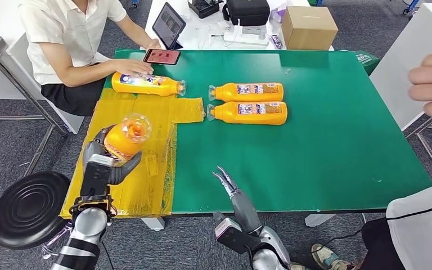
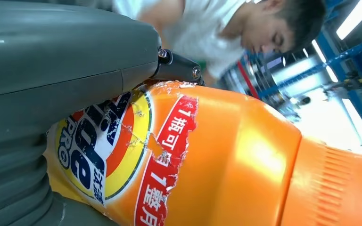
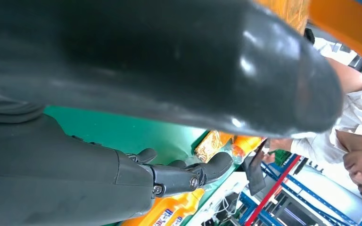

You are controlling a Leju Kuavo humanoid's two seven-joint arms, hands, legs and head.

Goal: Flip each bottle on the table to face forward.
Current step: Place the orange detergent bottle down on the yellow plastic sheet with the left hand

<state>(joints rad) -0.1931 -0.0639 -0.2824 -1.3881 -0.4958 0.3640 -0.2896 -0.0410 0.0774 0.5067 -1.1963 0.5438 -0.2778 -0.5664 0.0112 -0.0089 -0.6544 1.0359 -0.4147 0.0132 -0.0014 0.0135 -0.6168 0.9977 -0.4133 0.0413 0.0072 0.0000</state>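
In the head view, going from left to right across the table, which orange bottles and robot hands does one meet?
Left hand gripping an orange bottle → bottle under the person's hand → right hand → the pair of side-by-side bottles.

A surface [image 1: 326, 129] lies ahead with a plastic sheet [image 1: 146, 180] spread over its near left part. The left hand [image 1: 104, 163] holds one bottle [image 1: 126, 136] lifted above the sheet. A second bottle [image 1: 146, 84] lies on its side at the sheet's far edge, under a seated person's hand [image 1: 132, 67]. Right of it, near the middle of the surface, two more bottles [image 1: 247, 91] [image 1: 248, 112] lie side by side, one behind the other. A phone [image 1: 162, 56] rests at the far left edge. The right hand [image 1: 230, 188] hovers at the near edge. A stool [image 1: 28, 208] stands on the floor to the left.
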